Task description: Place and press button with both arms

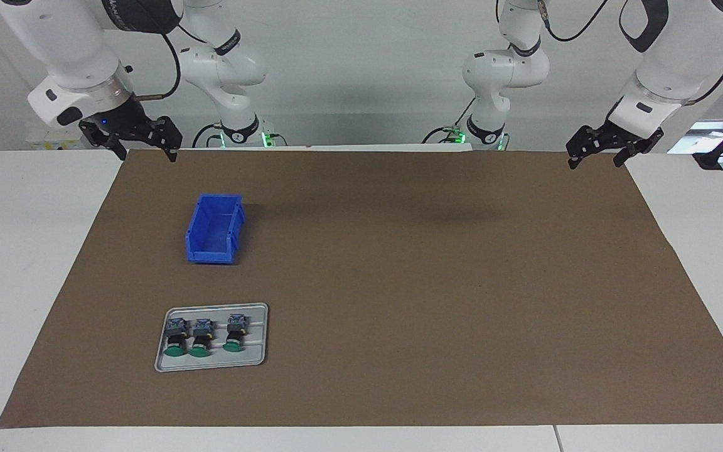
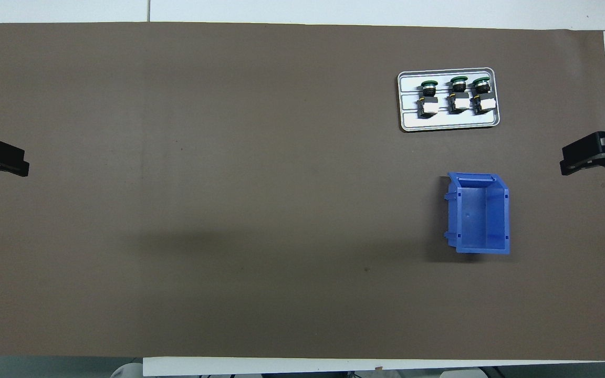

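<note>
Three green-capped buttons (image 1: 200, 339) (image 2: 459, 94) lie side by side on a small grey tray (image 1: 256, 353) (image 2: 439, 122), toward the right arm's end of the table and farther from the robots than the blue bin. My right gripper (image 1: 147, 154) (image 2: 567, 167) hangs open and holds nothing, over the mat's edge at its own end, well clear of the tray. My left gripper (image 1: 594, 162) (image 2: 19, 168) hangs open and holds nothing over the mat at the left arm's end. Neither gripper touches anything.
A blue plastic bin (image 1: 214, 229) (image 2: 481, 212) stands open-topped between the tray and the robots, with nothing visible inside it. A brown mat (image 1: 430, 282) covers most of the white table.
</note>
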Available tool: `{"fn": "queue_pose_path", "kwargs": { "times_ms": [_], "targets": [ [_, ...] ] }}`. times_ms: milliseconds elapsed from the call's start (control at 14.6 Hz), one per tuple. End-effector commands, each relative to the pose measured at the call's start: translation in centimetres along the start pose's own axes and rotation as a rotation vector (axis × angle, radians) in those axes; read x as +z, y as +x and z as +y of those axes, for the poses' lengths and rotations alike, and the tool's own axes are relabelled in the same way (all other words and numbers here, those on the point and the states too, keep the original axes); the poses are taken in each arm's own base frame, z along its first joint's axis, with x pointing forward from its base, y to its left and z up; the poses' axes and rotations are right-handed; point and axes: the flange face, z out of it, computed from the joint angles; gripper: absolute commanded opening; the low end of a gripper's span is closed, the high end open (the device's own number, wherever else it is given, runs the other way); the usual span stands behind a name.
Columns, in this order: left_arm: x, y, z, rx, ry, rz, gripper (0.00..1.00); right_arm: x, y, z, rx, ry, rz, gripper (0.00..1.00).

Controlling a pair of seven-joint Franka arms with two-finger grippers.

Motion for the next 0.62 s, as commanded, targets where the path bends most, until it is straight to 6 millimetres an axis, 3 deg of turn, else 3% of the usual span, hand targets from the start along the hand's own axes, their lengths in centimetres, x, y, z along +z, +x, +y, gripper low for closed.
{"fn": "queue_pose_path", "kwargs": {
  "times_ms": [0, 206, 274, 411, 548],
  "targets": [
    [-0.1, -0.9, -0.3, -0.004, 0.017, 0.003, 1.00, -0.1, -0.7, -0.4, -0.025, 0.018, -0.016, 0.99],
    [-0.1, -0.9, -0.3, -0.004, 0.017, 0.003, 1.00, 0.5, 0.1, -1.2, -0.052, 0.030, 0.025, 0.99],
    [-0.1, -0.9, -0.3, -0.004, 0.017, 0.003, 1.00, 0.4, 0.8, -2.7, -0.078, 0.028, 0.072, 0.99],
    [-0.1, -0.9, -0.3, -0.004, 0.017, 0.003, 1.00, 2.6, 3.8, -4.7, -0.102, 0.030, 0.101, 0.99],
    [0.0, -0.9, -0.3, -0.004, 0.017, 0.000, 1.00, 6.1, 8.2, -6.7, -0.115, 0.035, 0.135, 0.99]
  ]
}}
